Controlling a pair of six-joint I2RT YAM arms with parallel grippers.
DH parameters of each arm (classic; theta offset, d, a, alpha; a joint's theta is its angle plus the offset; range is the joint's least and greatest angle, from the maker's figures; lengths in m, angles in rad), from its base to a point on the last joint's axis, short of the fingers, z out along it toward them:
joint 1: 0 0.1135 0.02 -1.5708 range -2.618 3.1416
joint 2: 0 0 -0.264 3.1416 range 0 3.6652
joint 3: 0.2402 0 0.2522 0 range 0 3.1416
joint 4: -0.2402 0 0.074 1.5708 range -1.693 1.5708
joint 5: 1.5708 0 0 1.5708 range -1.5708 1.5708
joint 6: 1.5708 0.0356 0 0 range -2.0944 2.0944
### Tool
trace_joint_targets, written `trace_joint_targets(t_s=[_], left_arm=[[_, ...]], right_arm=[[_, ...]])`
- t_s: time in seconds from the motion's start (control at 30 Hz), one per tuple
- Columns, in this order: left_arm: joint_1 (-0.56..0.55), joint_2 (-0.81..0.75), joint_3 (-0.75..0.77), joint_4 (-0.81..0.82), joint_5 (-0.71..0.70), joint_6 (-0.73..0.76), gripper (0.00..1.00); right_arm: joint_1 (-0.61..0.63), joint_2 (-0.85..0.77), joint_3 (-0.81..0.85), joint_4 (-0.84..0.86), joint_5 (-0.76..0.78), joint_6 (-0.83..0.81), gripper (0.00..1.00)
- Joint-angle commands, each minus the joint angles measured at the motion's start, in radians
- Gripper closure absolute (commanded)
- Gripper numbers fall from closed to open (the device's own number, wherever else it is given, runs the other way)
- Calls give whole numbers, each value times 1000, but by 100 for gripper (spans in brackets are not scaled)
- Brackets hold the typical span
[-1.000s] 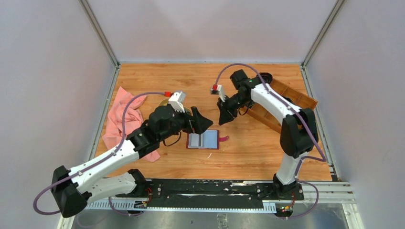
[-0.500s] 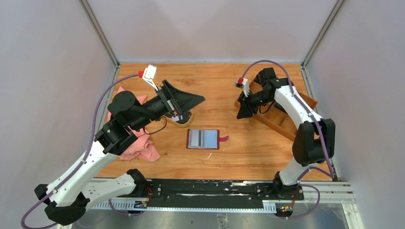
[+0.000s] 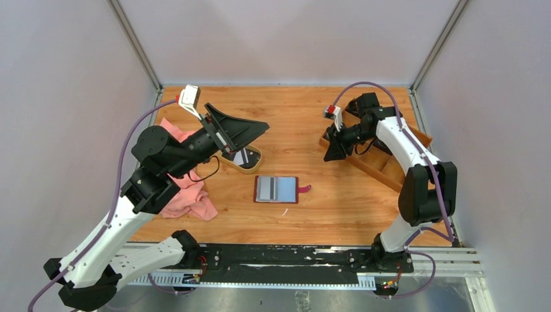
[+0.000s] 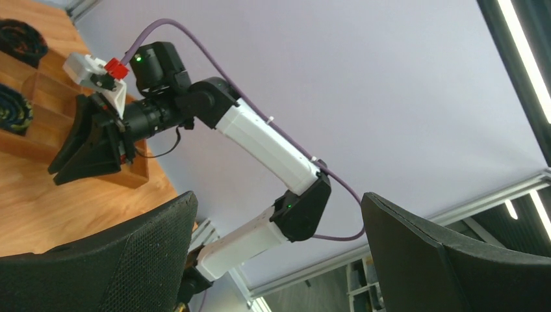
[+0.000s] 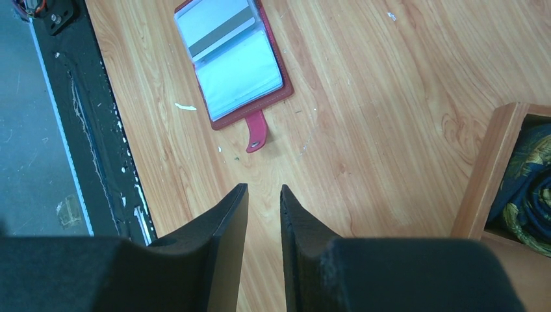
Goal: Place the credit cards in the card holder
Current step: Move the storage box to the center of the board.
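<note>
The dark red card holder (image 3: 277, 189) lies open on the table, with pale cards in its grey pockets. In the right wrist view it (image 5: 234, 62) shows a card with a dark stripe (image 5: 214, 32) in one pocket. Another card (image 3: 242, 156) lies in the oval tan dish (image 3: 253, 168). My left gripper (image 3: 263, 127) is raised high above the dish, wide open and empty. In its own view it (image 4: 279, 195) points at the right arm and the wall. My right gripper (image 3: 331, 153) hovers by the wooden tray's left end. Its jaws (image 5: 263, 188) stand a narrow gap apart and are empty.
A brown wooden compartment tray (image 3: 380, 162) with dark patterned rolls (image 5: 526, 175) stands at the right. A pink cloth (image 3: 175, 169) lies at the left under the left arm. Grey walls close in the table on three sides.
My left gripper has risen from near the card holder and swung up and back left, above the dish. My right gripper has pulled back right to the tray.
</note>
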Motion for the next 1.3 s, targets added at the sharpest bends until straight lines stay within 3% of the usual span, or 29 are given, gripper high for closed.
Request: trace_joint_targets(t_s=[0.0, 0.27, 0.8, 0.93, 1.1, 1.2, 1.23, 1.27], left_arm=[[4, -28, 16, 80, 16, 6, 0], [4, -29, -8, 115, 25, -76, 0], [4, -48, 22, 185, 78, -22, 0], [4, -56, 13, 187, 51, 81, 0], [4, -100, -64, 161, -69, 379, 0], [4, -85, -58, 11, -227, 621, 0], [4, -68, -56, -39, -285, 712, 0], [4, -50, -56, -79, -328, 805, 0]], right_arm=[[-35, -13, -17, -5, -46, -23, 71], [-59, -21, -21, -6, -81, -24, 71], [-71, -46, -21, -5, -110, -20, 71], [-84, -84, -19, -5, -121, -18, 71], [-109, -160, -4, 26, -90, 24, 69], [-113, -228, 2, 117, 42, 110, 61], [-114, -248, 2, 152, 128, 144, 46], [-115, -261, -2, 176, 173, 165, 22]])
